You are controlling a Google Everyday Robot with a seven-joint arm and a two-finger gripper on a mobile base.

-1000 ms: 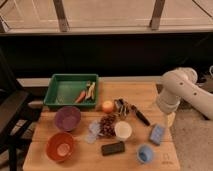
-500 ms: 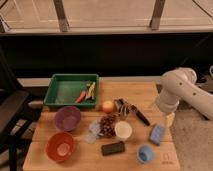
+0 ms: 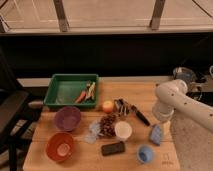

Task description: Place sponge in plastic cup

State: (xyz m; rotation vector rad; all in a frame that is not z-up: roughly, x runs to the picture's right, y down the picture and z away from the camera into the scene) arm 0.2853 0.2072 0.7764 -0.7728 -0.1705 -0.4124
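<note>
Wooden tabletop (image 3: 150,94) is crowded; the gripper (image 3: 161,120), its state impossible to tell, hangs just above the sponge (image 3: 156,134), and the small plastic cup (image 3: 145,154) nearby could tip if nudged.

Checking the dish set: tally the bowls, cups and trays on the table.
Bowls: 2 (purple bowl, orange bowl)
Cups: 2 (cream cup, blue cup)
Trays: 1 (green tray)
Total: 5
Gripper: right beside the sponge.
</note>
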